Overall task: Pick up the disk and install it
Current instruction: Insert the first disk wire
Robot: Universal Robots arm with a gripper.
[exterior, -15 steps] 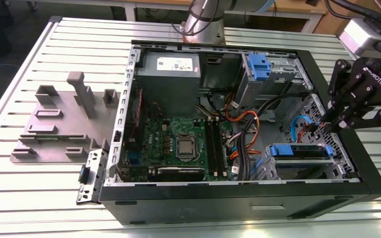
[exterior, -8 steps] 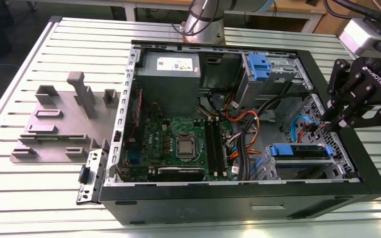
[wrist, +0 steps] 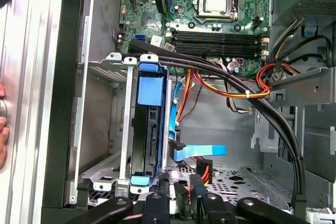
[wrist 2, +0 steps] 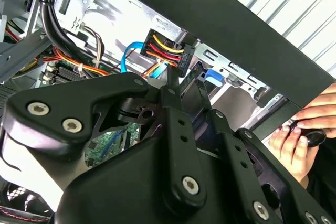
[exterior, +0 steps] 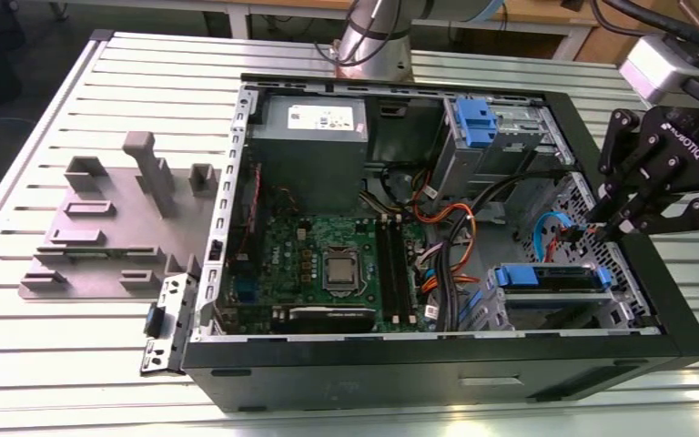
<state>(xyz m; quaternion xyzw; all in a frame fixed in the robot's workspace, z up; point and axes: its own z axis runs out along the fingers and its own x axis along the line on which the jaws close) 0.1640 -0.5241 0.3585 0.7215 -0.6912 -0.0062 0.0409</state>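
Disk (exterior: 552,278) (blue-framed) in drive cage, just beside gripper (exterior: 604,228)

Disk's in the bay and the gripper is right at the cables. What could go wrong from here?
1. The gripper sits at the power connector by the disk; it might snag the wire bundle.
2. A person's hands are beyond the case, so contact is possible if they reach in.

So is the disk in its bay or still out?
In. The disk, in its blue frame, sits inside the metal drive cage of the computer case.
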